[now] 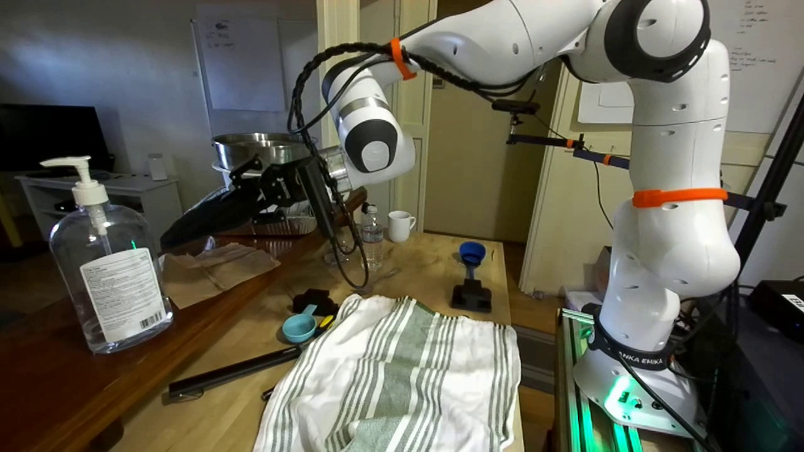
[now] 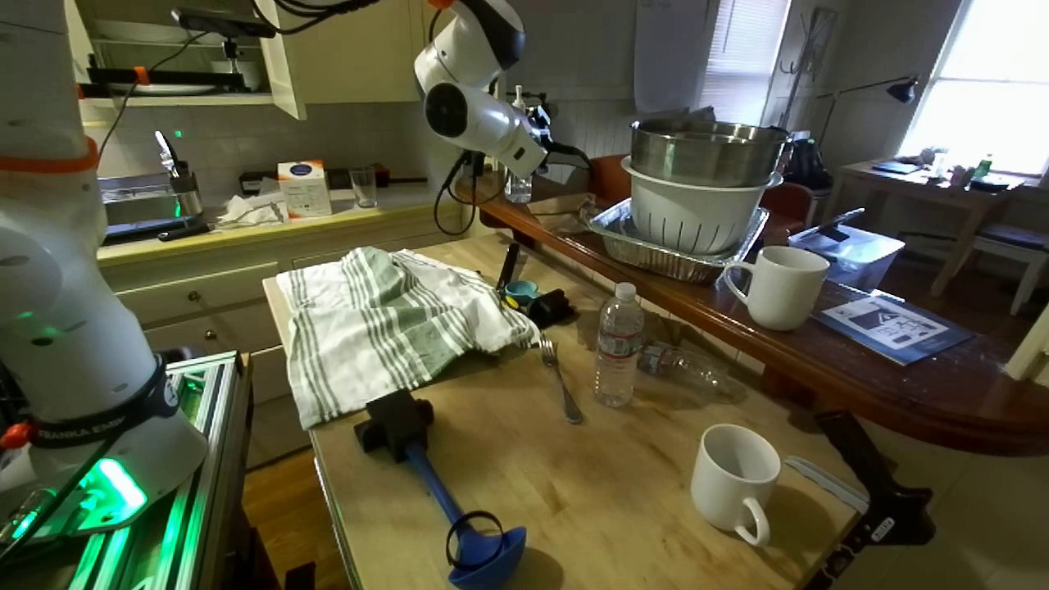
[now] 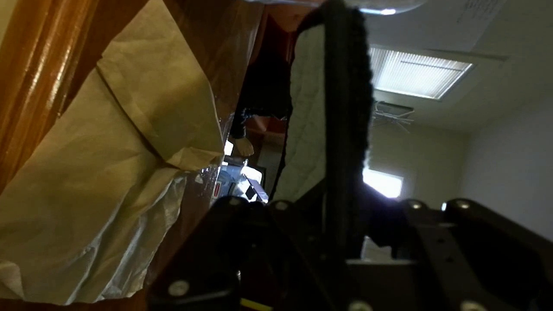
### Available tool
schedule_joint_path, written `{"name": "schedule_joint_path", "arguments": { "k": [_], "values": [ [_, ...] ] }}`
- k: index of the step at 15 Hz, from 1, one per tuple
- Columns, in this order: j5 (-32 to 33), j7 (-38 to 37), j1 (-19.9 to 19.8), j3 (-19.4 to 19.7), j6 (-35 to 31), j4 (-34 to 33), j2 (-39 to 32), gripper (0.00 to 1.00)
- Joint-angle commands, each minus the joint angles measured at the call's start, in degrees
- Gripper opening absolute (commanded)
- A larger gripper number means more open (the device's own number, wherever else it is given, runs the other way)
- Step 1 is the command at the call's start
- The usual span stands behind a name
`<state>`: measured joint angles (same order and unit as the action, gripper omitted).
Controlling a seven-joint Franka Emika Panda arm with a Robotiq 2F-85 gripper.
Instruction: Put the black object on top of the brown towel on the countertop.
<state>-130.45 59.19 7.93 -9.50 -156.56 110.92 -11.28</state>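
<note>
The black padded cloth (image 1: 210,216) is held above the dark counter (image 1: 113,383), clear of the brown paper (image 1: 217,271), which lies creased between that counter's inner and outer edges. The cloth's long axis slopes gently down, away from the robot, and its free end points toward the outer edge, near the soap bottle (image 1: 66,276). In the wrist view it shows a pale quilted face with a fuzzy black border. The fingers (image 3: 432,242) are pinching its other end.

The soap bottle's white label (image 1: 122,289) carries print too small to read and a barcode (image 1: 151,319). The arm (image 1: 490,31) rises from its base (image 1: 628,386), bends high at the elbow, reaches across the light counter (image 2: 623,483) and turns at the wrist, so that the fingers lie almost level. A black band (image 1: 637,358) round the base shows the letters "ANKA EMIKA" in an exterior view.

Farther along the dark counter, a foil pan (image 2: 664,264) holds a white colander (image 2: 697,217) with a steel bowl (image 2: 709,156) in it; a white mug (image 2: 788,287) and a booklet (image 2: 889,324), its print too small to read, are nearer the rounded corner. On the light counter, a striped towel (image 2: 385,319) lies along the robot-side edge, and a water bottle (image 2: 619,344) with an unreadable red-and-white label stands nearer the dark counter.
</note>
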Motion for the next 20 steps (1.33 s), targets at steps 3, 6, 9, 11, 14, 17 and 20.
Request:
{"name": "schedule_joint_path", "arguments": {
  "k": [3,6,9,11,14,17,20],
  "values": [
    [-10.6,10.3,1.1,1.6,-2.5,-4.5,-7.5,0.03],
    [-14.7,15.8,1.9,2.6,-2.5,-6.8,-11.0,0.03],
    [-14.9,16.7,2.2,2.4,-2.8,-7.9,-13.9,0.03],
    [-11.0,12.9,2.0,0.9,-4.3,-7.9,-14.9,0.06],
    [-4.1,8.2,1.7,-1.6,-10.2,-7.1,-13.5,0.43],
    [9.1,-3.9,7.1,1.0,-18.3,-4.6,-10.0,0.67],
    [22.7,-14.2,9.1,0.5,-25.3,-1.5,-6.7,0.89]
  ]
}}
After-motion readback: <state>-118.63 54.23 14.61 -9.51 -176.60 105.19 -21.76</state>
